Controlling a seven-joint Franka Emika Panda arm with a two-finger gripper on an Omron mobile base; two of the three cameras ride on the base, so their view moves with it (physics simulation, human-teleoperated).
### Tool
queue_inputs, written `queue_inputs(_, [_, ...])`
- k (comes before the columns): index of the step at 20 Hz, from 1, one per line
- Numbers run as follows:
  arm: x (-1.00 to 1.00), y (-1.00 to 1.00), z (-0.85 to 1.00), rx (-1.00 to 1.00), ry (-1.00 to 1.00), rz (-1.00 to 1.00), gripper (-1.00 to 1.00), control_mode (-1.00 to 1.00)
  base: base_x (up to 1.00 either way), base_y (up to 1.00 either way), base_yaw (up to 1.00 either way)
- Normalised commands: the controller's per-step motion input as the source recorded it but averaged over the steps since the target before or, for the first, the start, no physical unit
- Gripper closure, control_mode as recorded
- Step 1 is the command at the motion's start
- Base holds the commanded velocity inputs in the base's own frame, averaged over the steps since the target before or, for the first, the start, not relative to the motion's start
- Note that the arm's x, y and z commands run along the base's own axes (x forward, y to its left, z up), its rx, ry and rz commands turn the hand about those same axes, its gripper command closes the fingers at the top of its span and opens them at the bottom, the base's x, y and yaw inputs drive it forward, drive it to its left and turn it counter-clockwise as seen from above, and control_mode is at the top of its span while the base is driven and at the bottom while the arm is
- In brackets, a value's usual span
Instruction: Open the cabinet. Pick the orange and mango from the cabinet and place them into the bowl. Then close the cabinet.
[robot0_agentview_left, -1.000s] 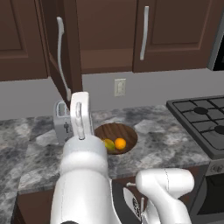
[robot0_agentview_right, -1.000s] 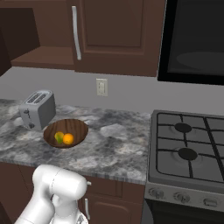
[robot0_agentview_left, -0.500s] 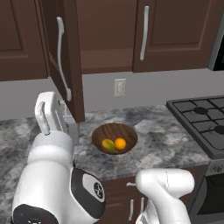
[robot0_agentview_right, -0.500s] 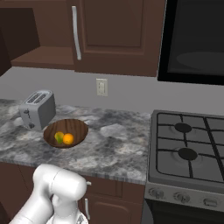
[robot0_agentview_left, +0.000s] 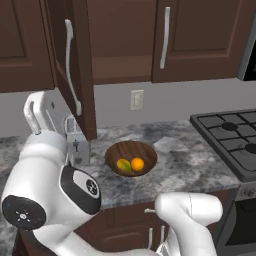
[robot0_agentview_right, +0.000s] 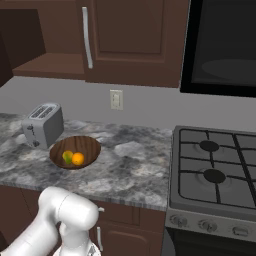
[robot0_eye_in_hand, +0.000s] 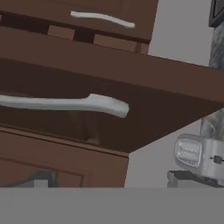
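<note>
The dark brown wooden wall cabinet (robot0_agentview_left: 75, 65) stood with its left door swung open. The round orange fruit (robot0_agentview_left: 137, 163) and the oval yellow-green mango (robot0_agentview_left: 123, 165) lay touching in the shallow dark wood-grain bowl (robot0_agentview_left: 131, 149), right of the silver toaster (robot0_agentview_right: 44, 124). The white gripper (robot0_agentview_left: 41, 112) seemingly stood open, near the door's long silver bar handle (robot0_agentview_left: 71, 75).

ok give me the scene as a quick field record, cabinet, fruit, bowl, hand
cabinet: dark brown wooden wall cabinet, left door swung open, right door shut
fruit: small round orange and yellow-green oval mango, side by side in the bowl
bowl: shallow dark brown wood-grain bowl on the grey marbled counter, beside the silver toaster
hand: hand open, empty, near the open door's silver bar handle
</note>
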Motion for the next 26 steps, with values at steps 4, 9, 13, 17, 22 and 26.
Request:
queue_inputs(4, [0.52,0.11,-0.04,0.0,0.0,-0.06,-1.0,-1.0,0.0,0.0,0.0])
queue_inputs(9, [0.67,0.11,-0.11,0.0,0.0,-0.07,-1.0,-1.0,0.0,0.0,0.0])
queue_inputs(13, [0.67,0.11,-0.09,0.0,-0.01,-0.08,-1.0,-1.0,0.0,0.0,0.0])
queue_inputs(17, [0.42,0.01,0.0,0.0,-0.05,-0.09,-1.0,-1.0,0.0,0.0,0.0])
queue_inputs(22, [0.12,0.0,0.0,0.0,-0.09,-0.11,-1.0,-1.0,0.0,0.0,0.0])
queue_inputs(26, [0.0,-0.02,0.0,0.0,-0.08,-0.14,-1.0,-1.0,0.0,0.0,0.0])
